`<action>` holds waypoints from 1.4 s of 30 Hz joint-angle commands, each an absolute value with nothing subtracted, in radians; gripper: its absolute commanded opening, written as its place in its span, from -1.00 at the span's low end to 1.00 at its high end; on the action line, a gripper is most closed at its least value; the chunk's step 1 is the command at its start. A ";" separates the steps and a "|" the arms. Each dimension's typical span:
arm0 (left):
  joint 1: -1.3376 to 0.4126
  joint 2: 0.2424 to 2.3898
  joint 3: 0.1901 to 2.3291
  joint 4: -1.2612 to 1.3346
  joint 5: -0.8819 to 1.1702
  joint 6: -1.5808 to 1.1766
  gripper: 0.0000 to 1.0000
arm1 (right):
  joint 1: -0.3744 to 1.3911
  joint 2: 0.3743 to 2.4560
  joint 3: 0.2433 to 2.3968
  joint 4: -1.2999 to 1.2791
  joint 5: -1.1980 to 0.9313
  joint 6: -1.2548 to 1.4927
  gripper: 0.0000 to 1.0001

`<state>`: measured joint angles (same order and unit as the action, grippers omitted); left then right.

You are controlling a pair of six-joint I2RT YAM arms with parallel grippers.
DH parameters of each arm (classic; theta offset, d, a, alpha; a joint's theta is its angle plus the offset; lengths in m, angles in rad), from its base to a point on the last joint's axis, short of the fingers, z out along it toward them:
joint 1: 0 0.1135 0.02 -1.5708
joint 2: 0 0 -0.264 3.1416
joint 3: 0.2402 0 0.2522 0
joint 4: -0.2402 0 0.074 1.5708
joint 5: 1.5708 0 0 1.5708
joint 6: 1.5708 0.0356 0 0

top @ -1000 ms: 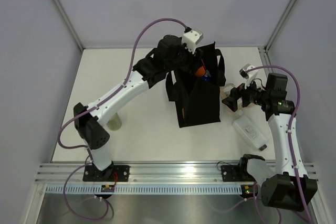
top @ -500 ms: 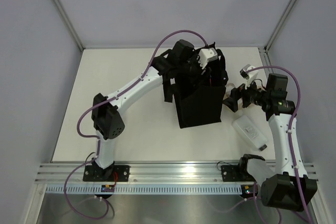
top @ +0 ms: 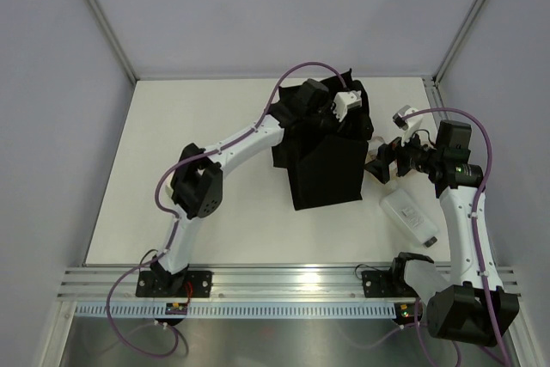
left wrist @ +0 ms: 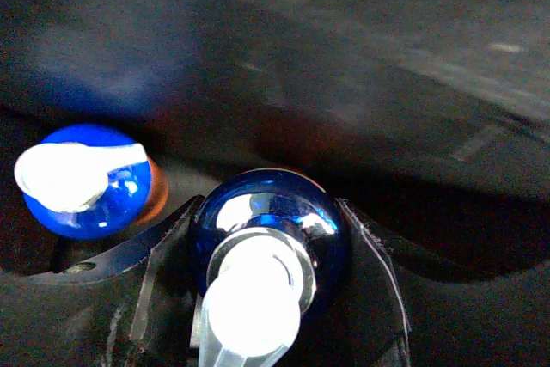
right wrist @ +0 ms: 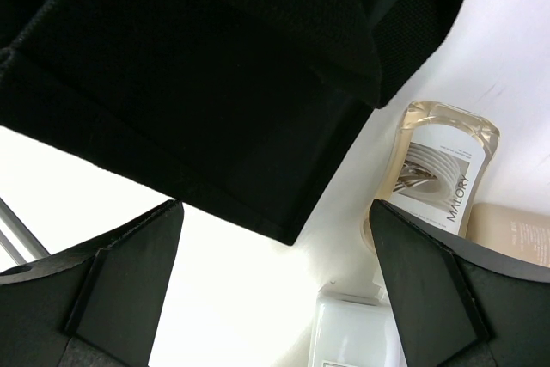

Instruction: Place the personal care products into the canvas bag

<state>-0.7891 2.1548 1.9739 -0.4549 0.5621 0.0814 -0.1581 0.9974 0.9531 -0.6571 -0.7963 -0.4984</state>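
The canvas bag [top: 326,169] stands upright mid-table, black and boxy. My left arm reaches down into its mouth, so the left gripper is hidden in the top view. In the left wrist view the left gripper [left wrist: 268,251] is shut on a glossy blue bottle [left wrist: 284,212] with a white pump top, inside the dark bag. A second blue bottle [left wrist: 82,180] with a white cap and an orange body stands to its left. My right gripper [top: 375,167] is open and empty beside the bag's right wall. Under the right gripper [right wrist: 275,298] lie a clear bottle [right wrist: 438,169], a beige pouch [right wrist: 516,234] and a flat white bottle [right wrist: 352,333].
The flat white bottle [top: 411,217] lies right of the bag, near the right arm. One bag handle [right wrist: 425,23] hangs beside the clear bottle. The cell's frame posts and walls close in the table at the back and sides.
My left arm has swung right and down, carrying the blue bottle from above the bag's rim into the bag. The right arm has not moved.
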 commanded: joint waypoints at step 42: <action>-0.736 0.838 0.878 -0.325 -0.118 0.127 0.98 | -0.061 1.681 1.225 -0.621 -0.181 -0.371 0.99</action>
